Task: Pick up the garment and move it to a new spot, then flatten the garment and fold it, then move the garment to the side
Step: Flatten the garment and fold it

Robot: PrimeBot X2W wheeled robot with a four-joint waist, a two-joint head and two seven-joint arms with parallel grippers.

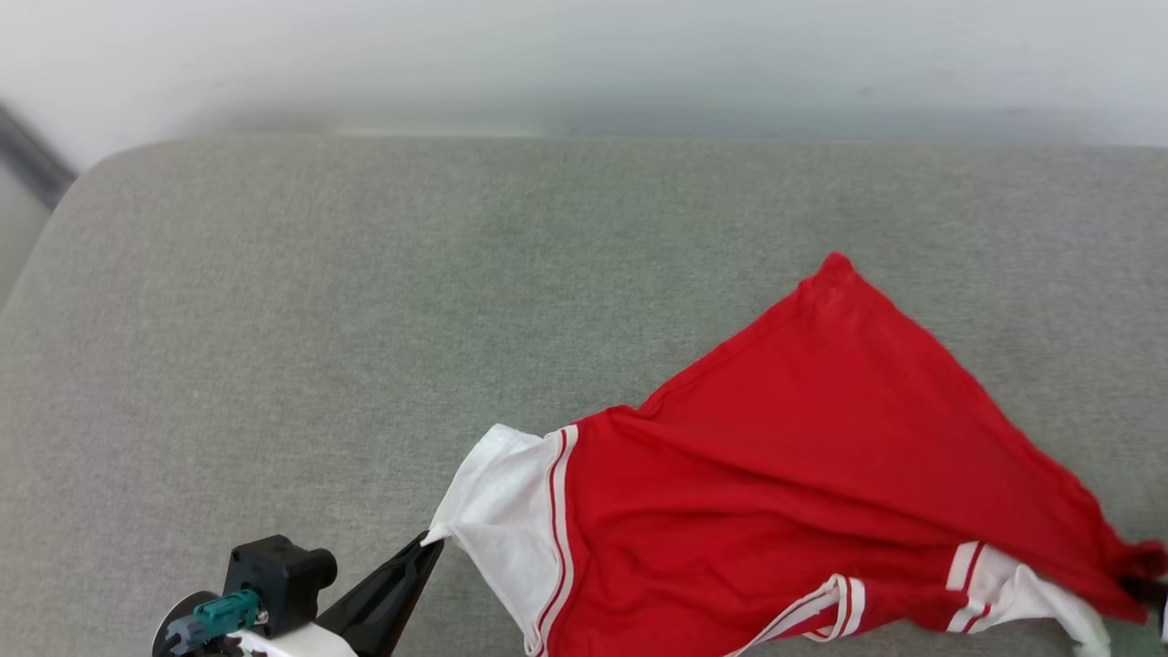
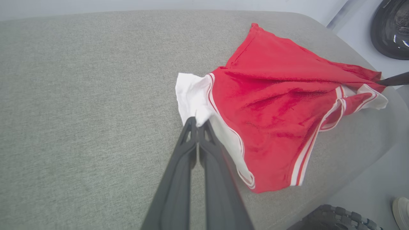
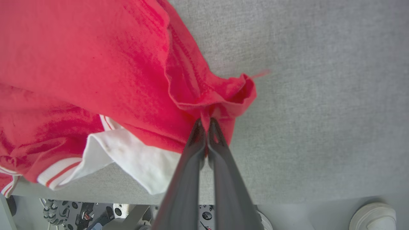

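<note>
The garment [image 1: 821,447], a red jersey with white sleeves and red-white striped trim, lies crumpled on the grey table at the lower right of the head view; no lettering shows. My left gripper [image 1: 431,540] is shut on the corner of the white sleeve [image 2: 191,95], fingertips pinching it in the left wrist view [image 2: 197,121]. At the garment's far right, my right gripper [image 3: 204,123] is shut on a bunched red hem corner [image 3: 230,95]. That corner shows at the right edge of the head view [image 1: 1145,561].
The grey fabric-covered table [image 1: 365,319] stretches wide to the left and back. Its near edge lies just below the garment [image 3: 287,198]. Below the edge are a person's white shoe [image 3: 374,217], a dark basket [image 2: 335,218] and a dark round object [image 2: 391,28].
</note>
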